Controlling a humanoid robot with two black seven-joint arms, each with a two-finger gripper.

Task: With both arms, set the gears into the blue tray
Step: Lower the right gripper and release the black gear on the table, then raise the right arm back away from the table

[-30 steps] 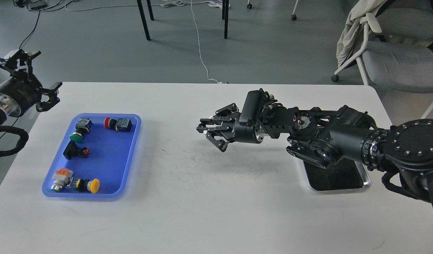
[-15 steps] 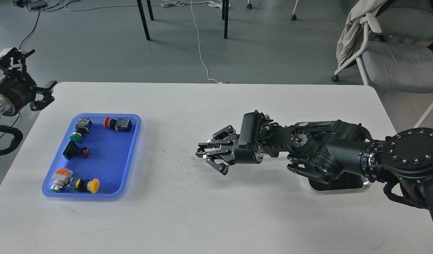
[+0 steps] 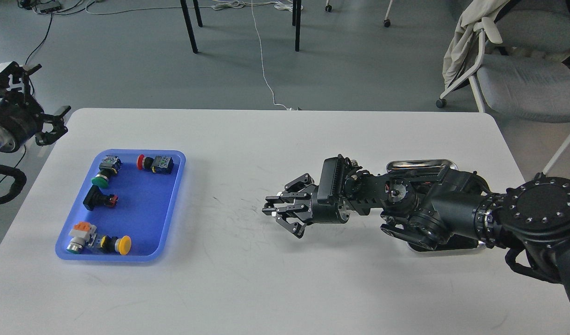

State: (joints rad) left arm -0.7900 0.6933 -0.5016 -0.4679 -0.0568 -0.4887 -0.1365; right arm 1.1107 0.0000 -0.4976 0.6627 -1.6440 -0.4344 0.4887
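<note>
My right arm (image 3: 452, 209) at the lower right of the frame is thick matte black, with a round end cap ringed by small screws. My left arm (image 3: 3, 125) at the upper left edge has a silver ring and a looping black cable.

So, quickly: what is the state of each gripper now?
Left gripper: open, holding nothing.
Right gripper: fingers nearly together; cannot tell if it holds anything.
</note>
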